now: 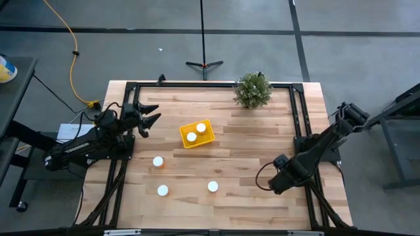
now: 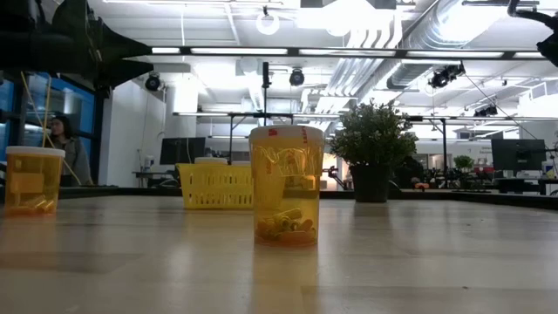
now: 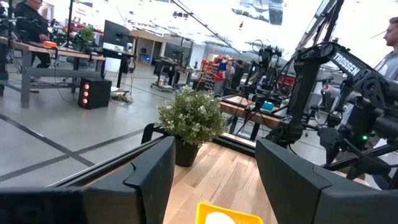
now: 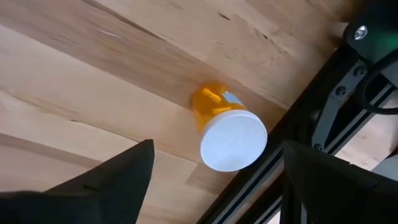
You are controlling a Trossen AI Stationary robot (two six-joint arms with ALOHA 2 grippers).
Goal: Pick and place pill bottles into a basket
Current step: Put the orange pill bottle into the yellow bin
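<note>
Right gripper [image 4: 211,180]: fingers spread, empty, poised above a pill bottle [image 4: 225,132] at the bench's right edge. Left gripper [image 1: 147,118]: fingers spread, empty, near the left edge. The yellow basket [image 1: 209,124], mid-bench, holds two bottles [image 1: 196,132]. Three bottles [image 1: 158,161] stand toward the front edge. Judged: four remain.

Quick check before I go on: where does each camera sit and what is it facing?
High: overhead, straight down; both arms, basket, plant.
Low: table height, level across table; bottle close.
Left wrist: behind the open left hand, facing the plant.
Right wrist: behind the open right hand, above a bottle.
Shared: high, low and left wrist show plant and basket.
</note>
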